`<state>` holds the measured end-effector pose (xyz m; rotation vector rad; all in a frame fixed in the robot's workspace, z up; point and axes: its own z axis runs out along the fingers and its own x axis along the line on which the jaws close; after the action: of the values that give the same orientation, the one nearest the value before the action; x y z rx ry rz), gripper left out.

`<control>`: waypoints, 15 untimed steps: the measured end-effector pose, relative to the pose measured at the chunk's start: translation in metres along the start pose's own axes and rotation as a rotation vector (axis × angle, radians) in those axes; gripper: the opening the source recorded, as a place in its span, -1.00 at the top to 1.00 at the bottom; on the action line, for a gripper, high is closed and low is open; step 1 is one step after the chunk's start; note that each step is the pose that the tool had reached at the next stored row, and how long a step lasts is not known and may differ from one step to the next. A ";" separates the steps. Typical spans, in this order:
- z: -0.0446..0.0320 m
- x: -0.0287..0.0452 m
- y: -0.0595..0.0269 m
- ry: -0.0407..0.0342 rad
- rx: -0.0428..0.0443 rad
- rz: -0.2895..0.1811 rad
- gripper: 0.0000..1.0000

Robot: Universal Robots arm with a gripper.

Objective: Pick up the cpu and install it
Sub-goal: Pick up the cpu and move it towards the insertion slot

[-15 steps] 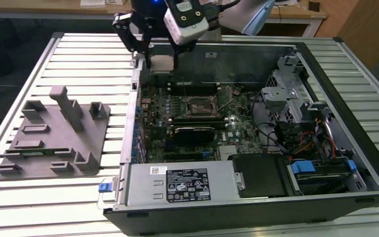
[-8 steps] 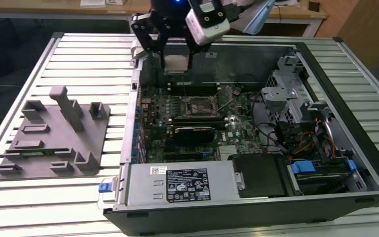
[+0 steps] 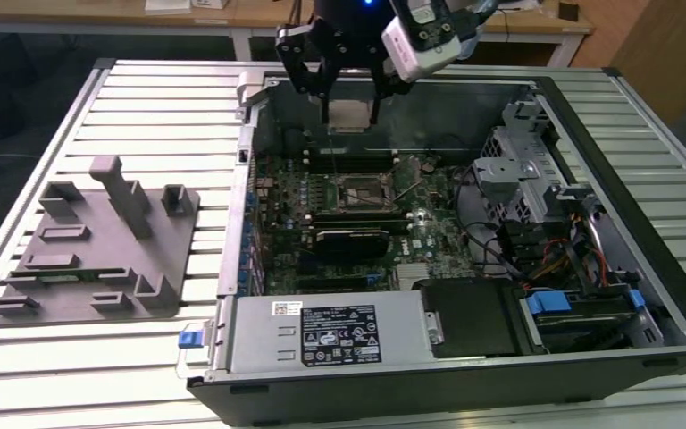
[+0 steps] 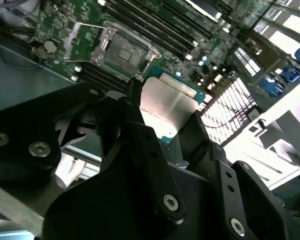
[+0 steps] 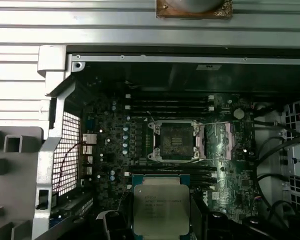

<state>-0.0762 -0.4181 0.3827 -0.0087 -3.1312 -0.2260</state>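
Note:
My gripper (image 3: 349,114) hangs over the far end of the open computer case, shut on the cpu (image 3: 348,115), a flat square chip with a silvery top. In both wrist views the cpu (image 4: 166,106) (image 5: 160,209) sits between the black fingers (image 4: 140,130), held by two opposite edges. The silvery square socket frame (image 3: 366,189) lies on the motherboard below, a little nearer the case front than the chip. Its cover stands open and its metal lever is swung out, seen around the socket (image 5: 176,141) (image 4: 124,48) in both wrist views.
The case (image 3: 629,143) lies on a slatted metal table (image 3: 140,107). A grey metal box with a white label (image 3: 325,332) fills the case's near end. Drive cages and cables (image 3: 534,197) crowd the exterior view's right. A grey fixture block (image 3: 99,250) stands at the exterior view's left.

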 end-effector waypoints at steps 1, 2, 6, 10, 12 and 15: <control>0.0000 -0.0030 0.0000 0.0002 0.0000 0.000 -0.08; 0.0000 -0.0058 0.0000 0.0002 0.0000 0.000 -0.08; 0.0000 -0.0121 0.0000 0.0002 0.0000 0.000 -0.08; 0.0006 -0.0126 0.0000 0.0000 -0.0003 0.000 -0.08; 0.0032 -0.0128 -0.0004 0.0002 0.0007 0.000 -0.08; 0.0069 -0.0136 -0.0009 0.0002 0.0071 0.000 -0.08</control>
<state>-0.0627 -0.4181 0.3757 -0.0089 -3.1317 -0.2148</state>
